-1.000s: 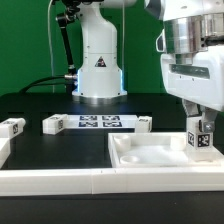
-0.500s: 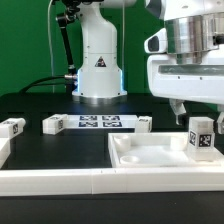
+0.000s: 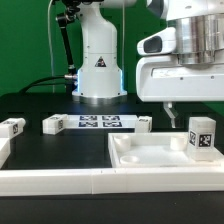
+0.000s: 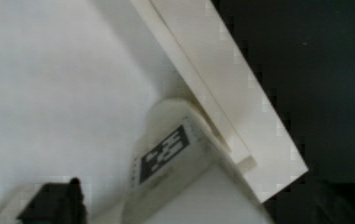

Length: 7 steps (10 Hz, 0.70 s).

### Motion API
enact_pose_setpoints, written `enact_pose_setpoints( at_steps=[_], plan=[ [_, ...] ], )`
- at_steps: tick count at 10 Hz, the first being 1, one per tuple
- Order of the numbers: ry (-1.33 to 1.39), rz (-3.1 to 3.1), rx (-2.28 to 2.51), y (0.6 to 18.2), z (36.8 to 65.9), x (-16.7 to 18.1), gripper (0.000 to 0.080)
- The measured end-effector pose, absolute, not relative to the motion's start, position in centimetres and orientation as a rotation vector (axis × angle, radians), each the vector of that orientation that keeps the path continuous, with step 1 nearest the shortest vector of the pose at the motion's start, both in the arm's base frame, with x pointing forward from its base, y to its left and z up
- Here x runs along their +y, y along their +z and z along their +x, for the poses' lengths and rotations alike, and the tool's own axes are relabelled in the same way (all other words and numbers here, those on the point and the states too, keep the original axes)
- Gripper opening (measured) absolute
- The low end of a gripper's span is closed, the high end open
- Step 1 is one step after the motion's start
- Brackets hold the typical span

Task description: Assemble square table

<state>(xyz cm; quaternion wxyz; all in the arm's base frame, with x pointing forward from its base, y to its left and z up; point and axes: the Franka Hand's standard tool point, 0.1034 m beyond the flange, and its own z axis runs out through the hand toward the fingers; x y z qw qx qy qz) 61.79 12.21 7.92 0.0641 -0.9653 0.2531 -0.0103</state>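
Note:
The white square slab (image 3: 150, 156) lies on the black table at the exterior view's right. One white leg (image 3: 203, 137) with a tag stands upright on its near right corner. My gripper (image 3: 192, 112) hangs above it, open and empty, clear of the leg; one fingertip (image 3: 168, 114) shows. In the wrist view the tagged leg (image 4: 170, 150) sits by the slab's raised rim (image 4: 218, 80), and one dark finger (image 4: 53, 203) stands apart from it. Three more legs lie on the table: one (image 3: 12, 127), a second (image 3: 53, 124) and a third (image 3: 143, 124).
The marker board (image 3: 98, 122) lies at the back between two legs. A long white border rail (image 3: 60, 180) runs along the front. The robot's base (image 3: 98, 60) stands behind the board.
My gripper has let go of the upright leg. The leg stays standing on the slab.

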Motion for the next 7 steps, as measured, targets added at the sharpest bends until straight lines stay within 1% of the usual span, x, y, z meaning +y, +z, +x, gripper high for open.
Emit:
enact_pose_setpoints(
  at_steps=[5,7],
  plan=[
    [-0.069,-3.030,0.187,7.78,61.64,12.25,0.0649],
    [-0.070,-3.035,0.123,7.71,61.58,12.21,0.0649]
  ],
)
